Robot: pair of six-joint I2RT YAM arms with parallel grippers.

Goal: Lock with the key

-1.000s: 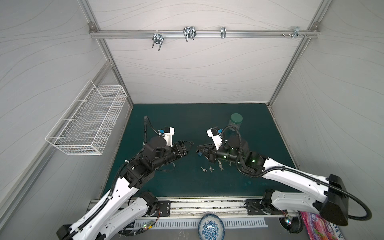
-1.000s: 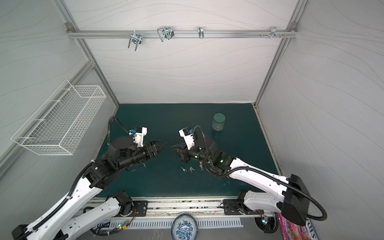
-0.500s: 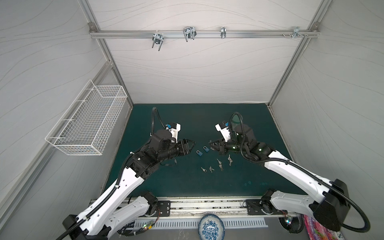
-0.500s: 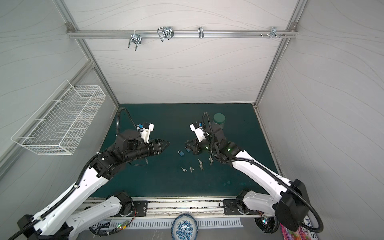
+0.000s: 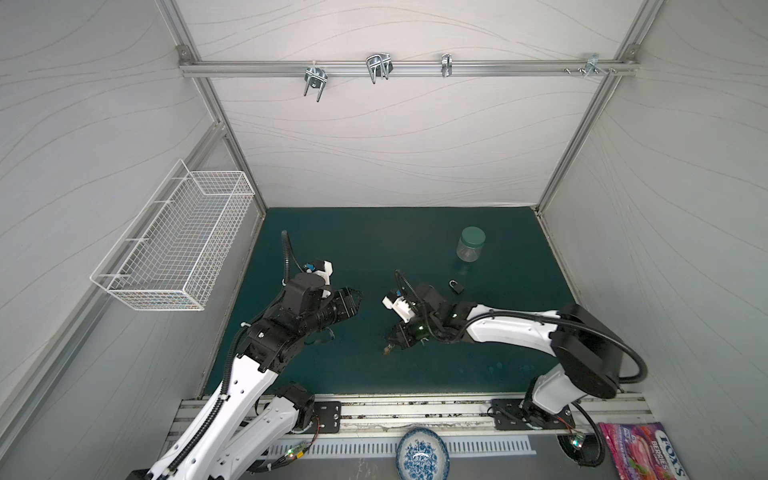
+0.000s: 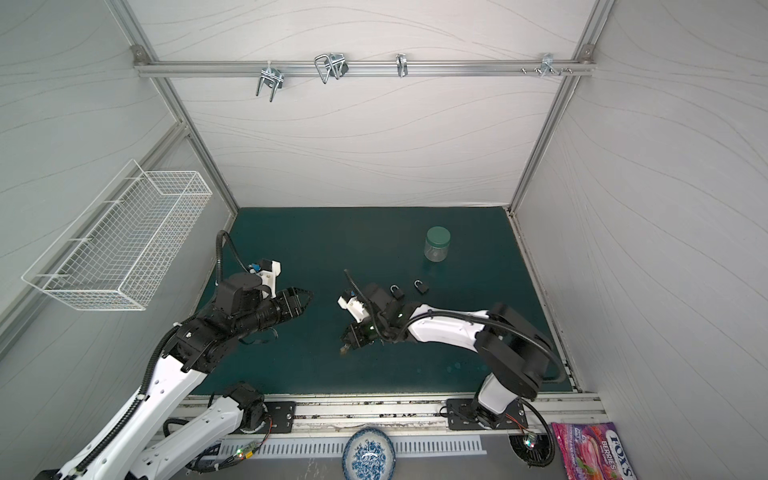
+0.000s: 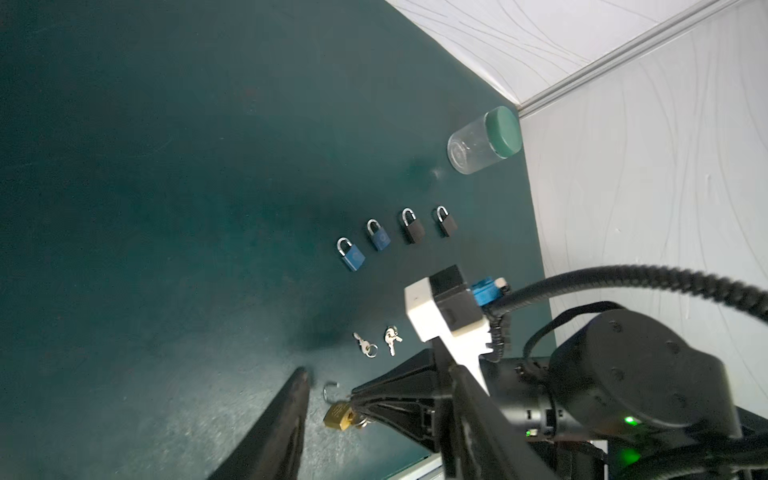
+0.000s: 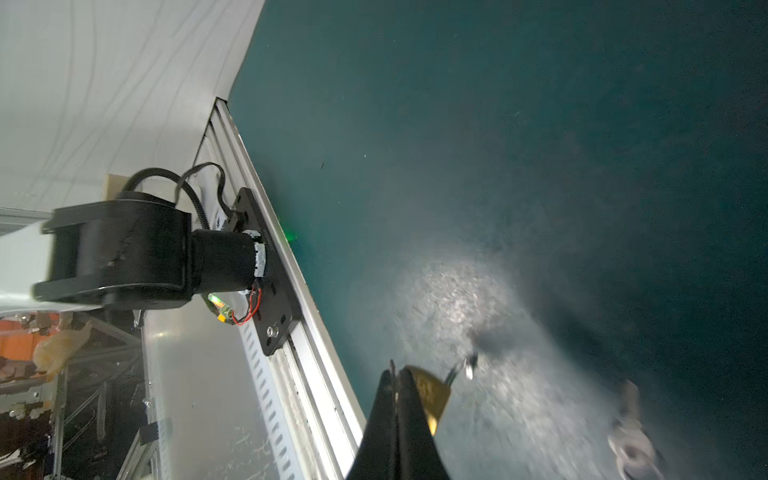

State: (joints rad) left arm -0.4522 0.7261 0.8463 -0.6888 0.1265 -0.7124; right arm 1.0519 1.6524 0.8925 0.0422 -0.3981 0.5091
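Hovering near front mat edge (image 5: 374,388) — shut right jaws, brass padlock (image 7: 340,417) alongside.

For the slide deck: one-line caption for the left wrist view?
Right fingers hold a brass padlock, shackle open; four padlocks, keys and a jar beyond.

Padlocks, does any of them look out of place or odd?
Yes. The brass padlock is apart from the row of blue padlocks and black padlocks, pinched in the shut right gripper. Its shackle stands open, while the four in the row look closed.
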